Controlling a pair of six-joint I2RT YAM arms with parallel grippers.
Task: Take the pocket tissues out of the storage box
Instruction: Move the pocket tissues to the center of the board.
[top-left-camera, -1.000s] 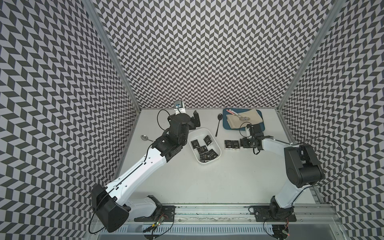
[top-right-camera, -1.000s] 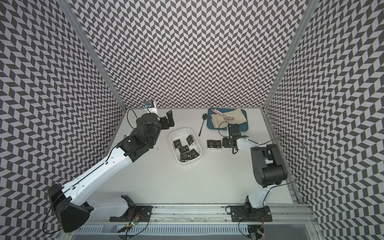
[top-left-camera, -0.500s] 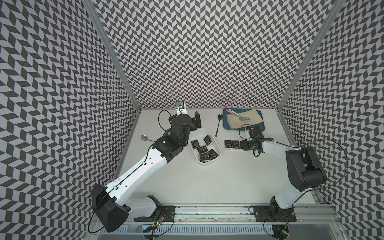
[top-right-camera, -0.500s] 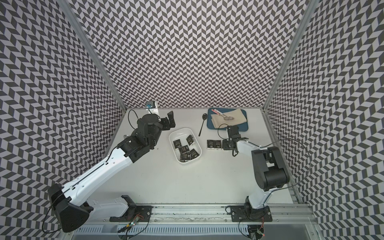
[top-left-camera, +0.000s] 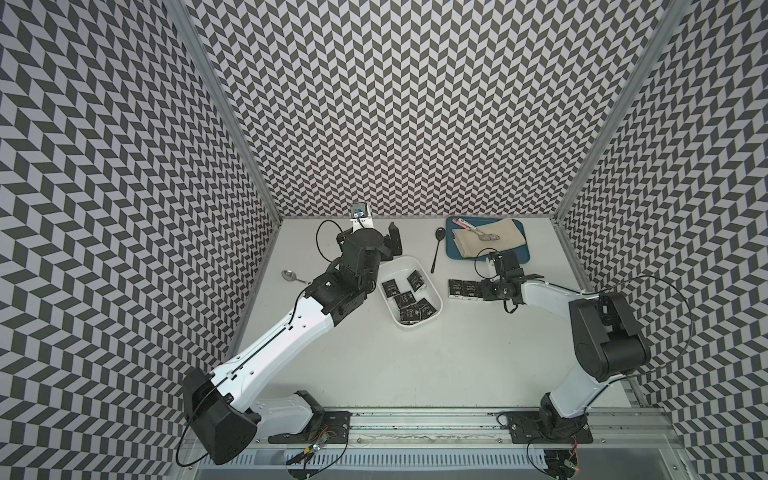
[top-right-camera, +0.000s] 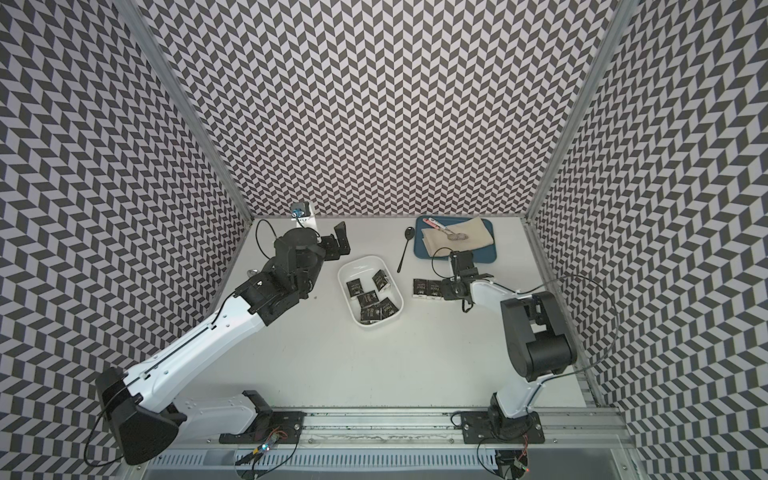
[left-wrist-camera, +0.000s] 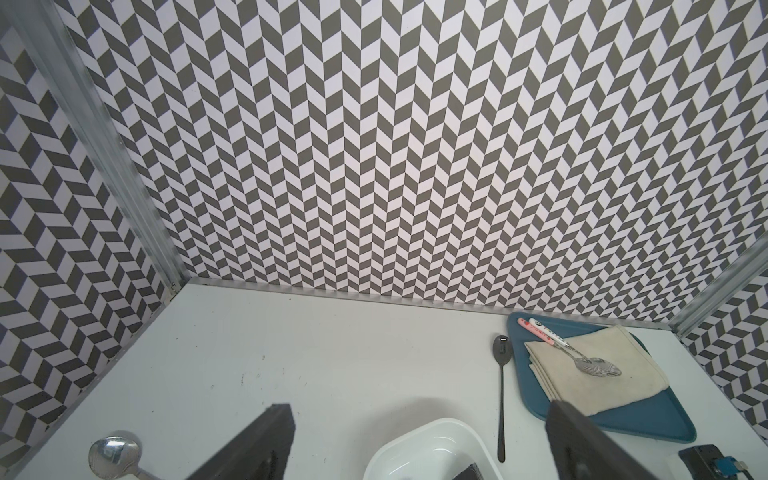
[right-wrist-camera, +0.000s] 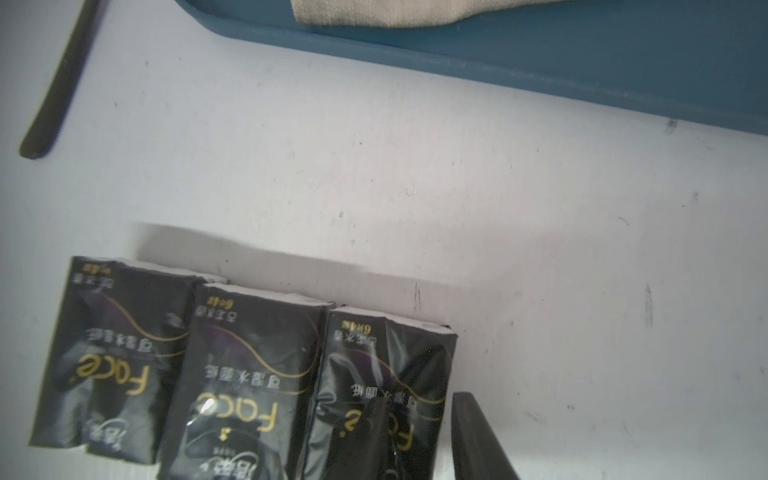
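Note:
The storage box (top-left-camera: 404, 260) (top-right-camera: 360, 260) is a white tub in mid-table with several black pocket tissues (top-left-camera: 409, 301) lying in it. Three more packets (top-left-camera: 463, 289) lie in a row on the table to its right. My right gripper (right-wrist-camera: 419, 399) (top-left-camera: 484, 291) is low at the row's right end, part open at the end packet (right-wrist-camera: 374, 361). One finger lies over its face and the other is at its edge. My left gripper (left-wrist-camera: 419, 411) is open and empty above the table behind the box's far end, with one finger (top-left-camera: 394, 241) showing in a top view.
A blue tray (top-left-camera: 519, 259) with a beige cloth (top-left-camera: 503, 241) and a slotted spoon (top-left-camera: 486, 237) sits at the back right. A black spoon (top-left-camera: 436, 253) lies between tray and box. A silver spoon (top-left-camera: 291, 276) lies left of the left arm.
My right gripper has shifted slightly left at the row of packets. The left arm has hardly moved.

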